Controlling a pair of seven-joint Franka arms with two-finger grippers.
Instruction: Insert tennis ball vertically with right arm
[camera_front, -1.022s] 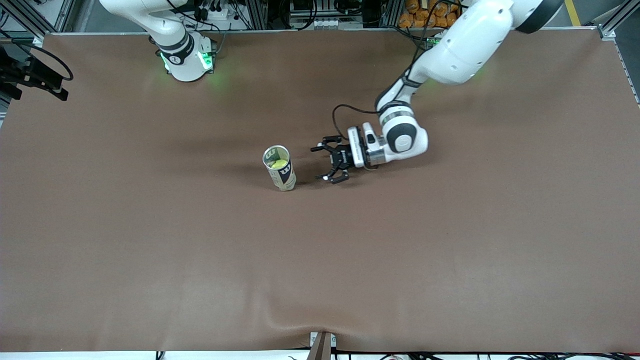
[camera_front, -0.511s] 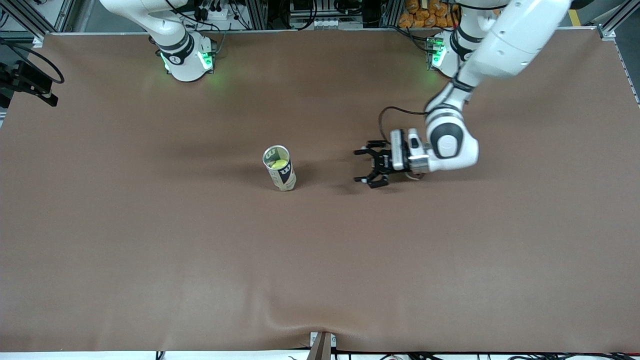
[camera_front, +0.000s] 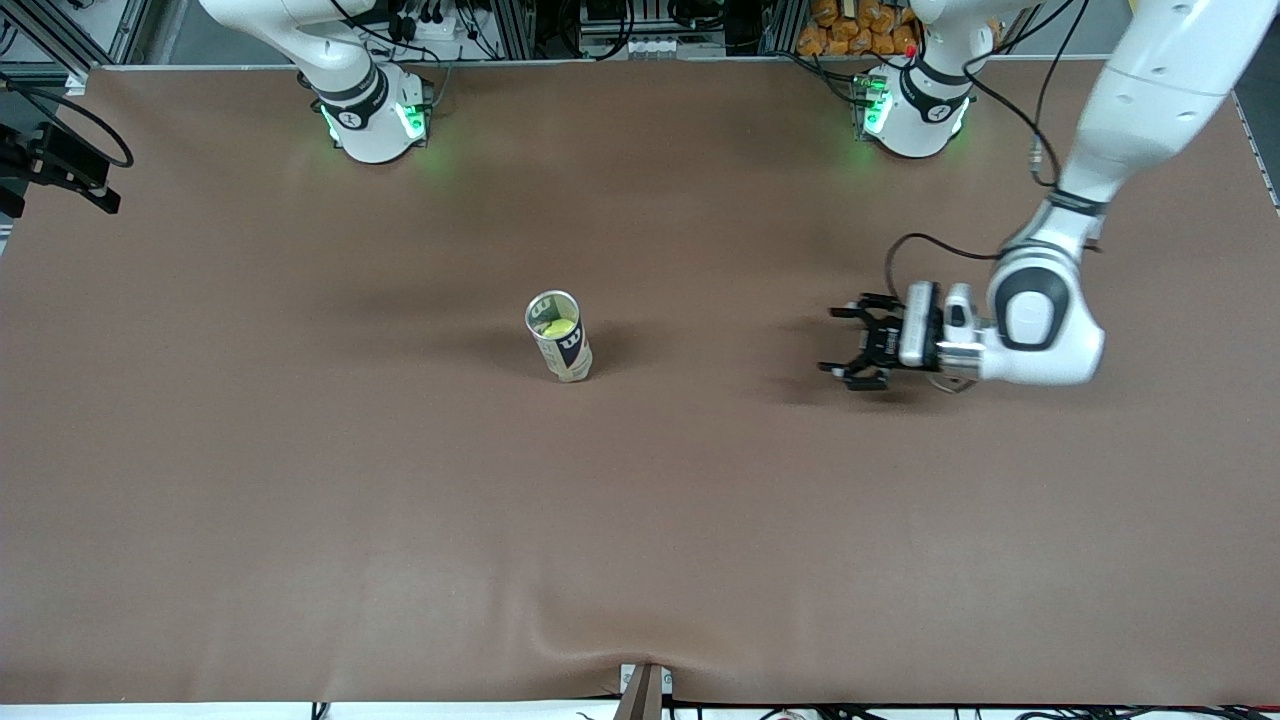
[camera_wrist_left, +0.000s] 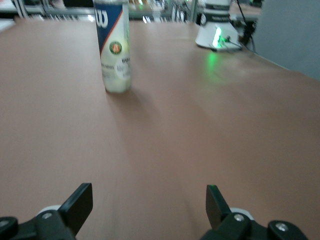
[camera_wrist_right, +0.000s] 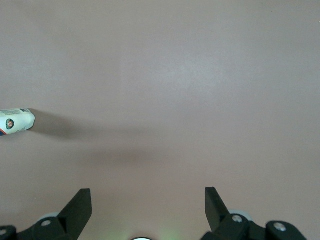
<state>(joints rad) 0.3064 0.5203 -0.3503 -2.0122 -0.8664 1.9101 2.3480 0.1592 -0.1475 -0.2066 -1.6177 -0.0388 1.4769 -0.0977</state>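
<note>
**Left gripper pulled away from the can**

Since the earlier frame my left gripper (camera_front: 845, 345) has slid well away from the can (camera_front: 559, 336), toward the left arm's end of the table (camera_front: 300, 480), low over the bare cloth, fingers (camera_wrist_left: 80, 202) spread apart and empty. My right gripper (camera_wrist_right: 148, 207) waits up high, fingers wide too, holding nothing. Upright at mid-table, the can has its tennis ball (camera_front: 558, 326) already inside.

A brown table cover (camera_front: 300, 480) (wrinkled at the camera-side edge) lies flat.
</note>
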